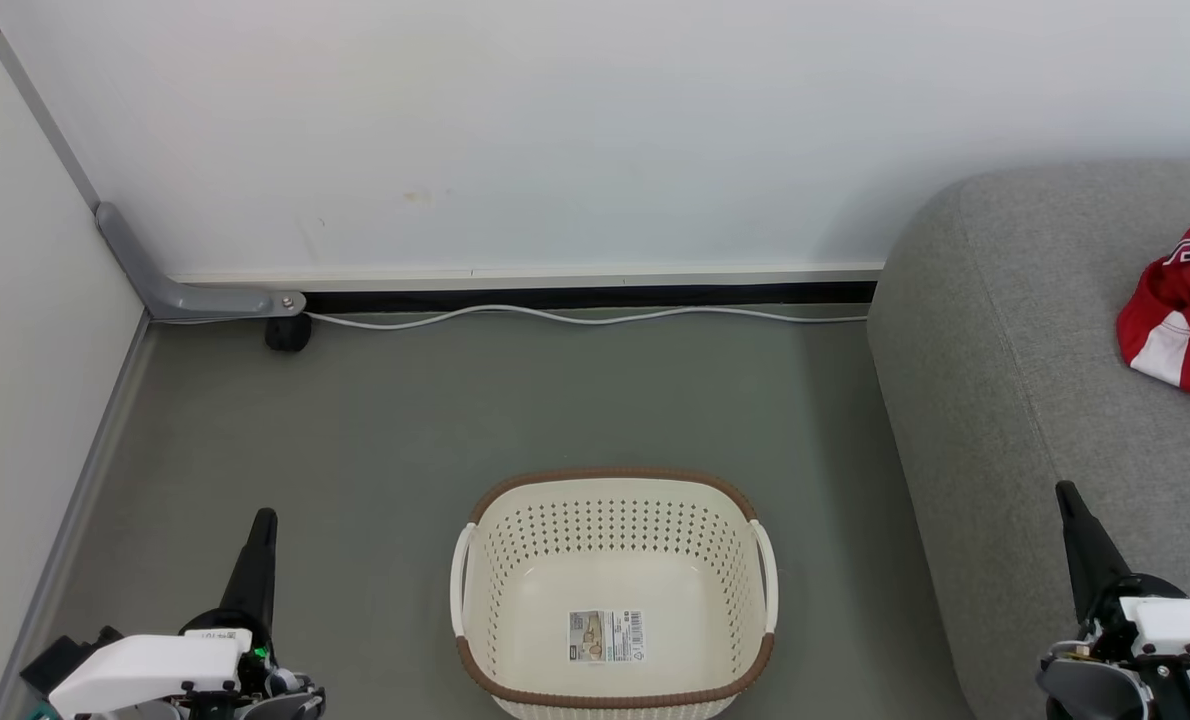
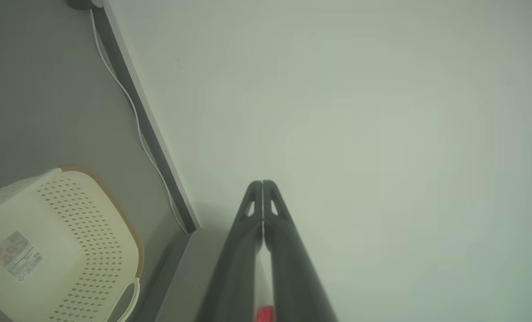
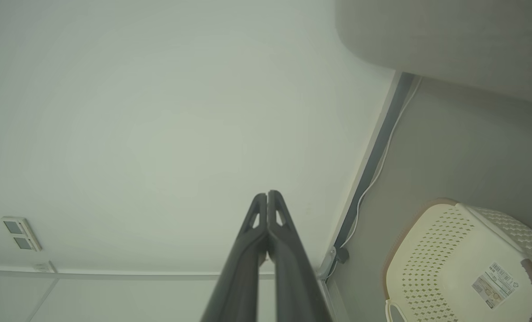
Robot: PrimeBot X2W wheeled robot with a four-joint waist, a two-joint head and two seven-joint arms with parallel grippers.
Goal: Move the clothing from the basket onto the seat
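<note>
While both my left tool [image 1: 264, 520] and right tool [image 1: 1067, 497] rest with fingers pressed together, empty, the basket [image 1: 610, 473] on the floor holds nothing. Red clothing [image 1: 1180, 310] lies crumpled on the grey seat [image 1: 1005, 350]. It looks light and limp; if needed, I'd pinch a raised fold.

I see a grey-green floor [image 1: 375, 450] meeting a pale wall [image 1: 555, 130] along a dark skirting strip [image 1: 595, 296]. A white cable [image 1: 575, 317] lies loose beside that strip. In the left corner, a grey angled bracket [image 1: 170, 290] ends by a small black round object [image 1: 288, 333]. The right wrist view gives me two small wall plates [image 3: 20, 233].
</note>
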